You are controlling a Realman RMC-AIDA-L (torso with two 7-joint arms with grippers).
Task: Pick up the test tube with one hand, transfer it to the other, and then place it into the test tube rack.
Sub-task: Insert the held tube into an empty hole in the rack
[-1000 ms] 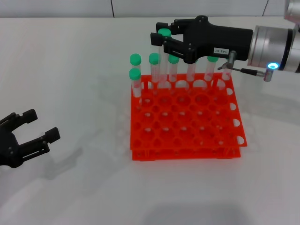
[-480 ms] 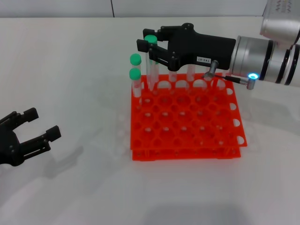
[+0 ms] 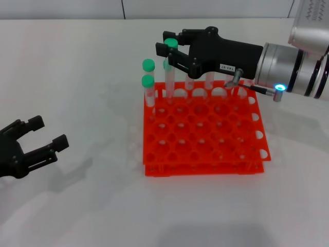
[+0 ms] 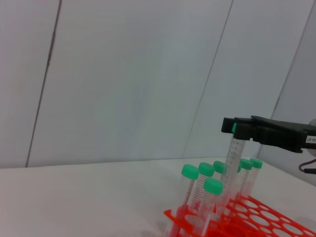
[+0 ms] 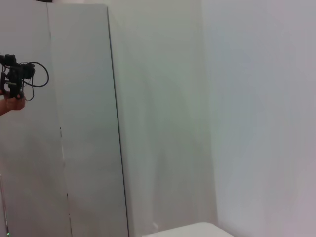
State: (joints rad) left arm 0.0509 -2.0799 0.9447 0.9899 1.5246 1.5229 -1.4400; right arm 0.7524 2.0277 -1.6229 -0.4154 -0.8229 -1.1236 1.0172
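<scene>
My right gripper (image 3: 165, 46), black with a white label, is shut on the green cap of a test tube (image 3: 168, 73). It holds the tube upright over the back left corner of the orange-red rack (image 3: 205, 154). The tube's lower end reaches the back row; I cannot tell if it is in a hole. The left wrist view shows the same gripper (image 4: 236, 129), tube (image 4: 231, 160) and rack (image 4: 247, 223). My left gripper (image 3: 32, 145), black and unlabelled, is open and empty well above the table at the left, away from the rack.
Several other green-capped tubes (image 3: 148, 82) stand along the rack's back rows, some hidden behind my right gripper; they also show in the left wrist view (image 4: 212, 190). The rack's front rows are empty holes. The right wrist view shows mostly walls.
My right gripper has carried the tube leftward along the rack's back row and a little lower, then eased slightly right. My left gripper has barely shifted.
</scene>
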